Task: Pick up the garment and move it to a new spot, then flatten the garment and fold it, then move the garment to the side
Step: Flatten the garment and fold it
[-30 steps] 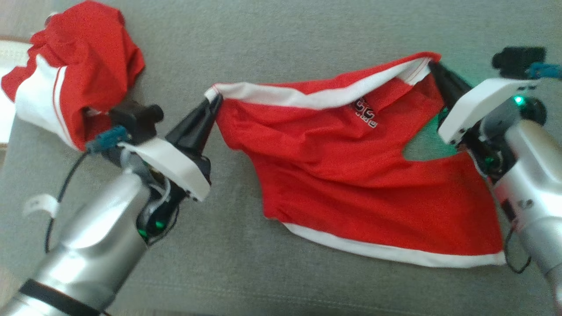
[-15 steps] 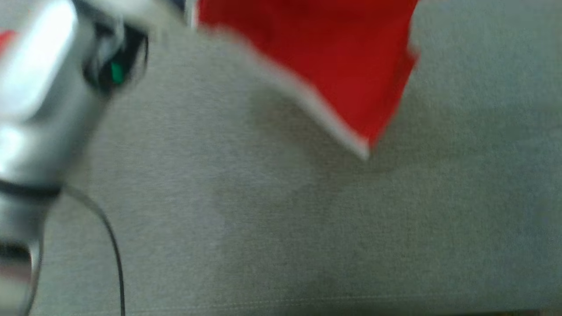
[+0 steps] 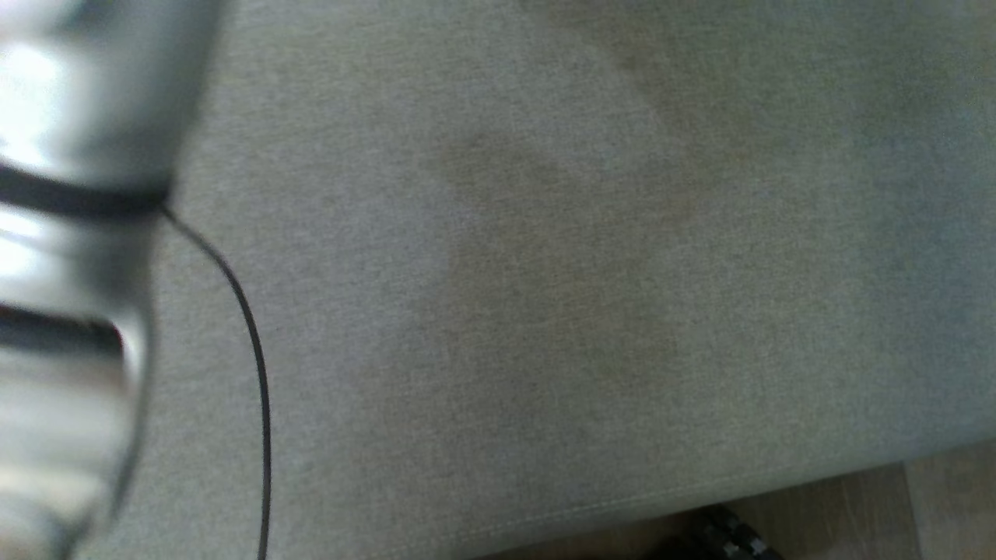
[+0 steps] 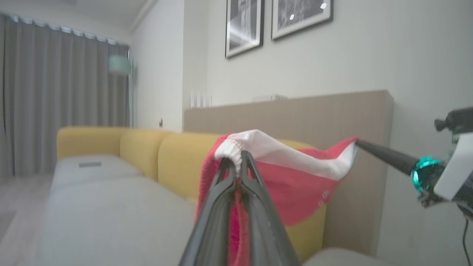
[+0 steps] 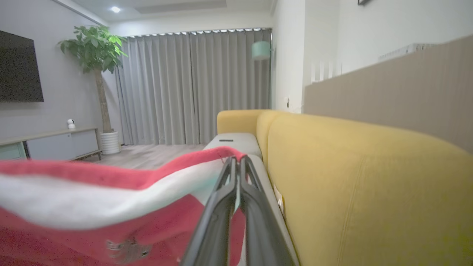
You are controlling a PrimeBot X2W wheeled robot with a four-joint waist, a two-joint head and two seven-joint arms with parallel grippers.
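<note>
Carrying the garment over to its new spot is where I reckon we are, so first step of the job. Starting on the left: my left forearm [image 3: 70, 233] is a blurry silver lump at the edge of the head view, with a black cable [image 3: 250, 327] trailing off it over the grey sofa seat [image 3: 560, 295]. The left hand [image 4: 238, 164] is pinched right down on the white hem of the garment [image 4: 292, 188], a bunched corner poking out above the fingertips. The red cloth hangs in the air in front of the yellow backrest [image 4: 173, 159], strung across to the right hand [image 4: 357, 143], which is clamped just as tight on the other end of that hem. Next move, I'd say: lower both hands together onto bare seat, holding the top edge taut so it lands flat.
</note>
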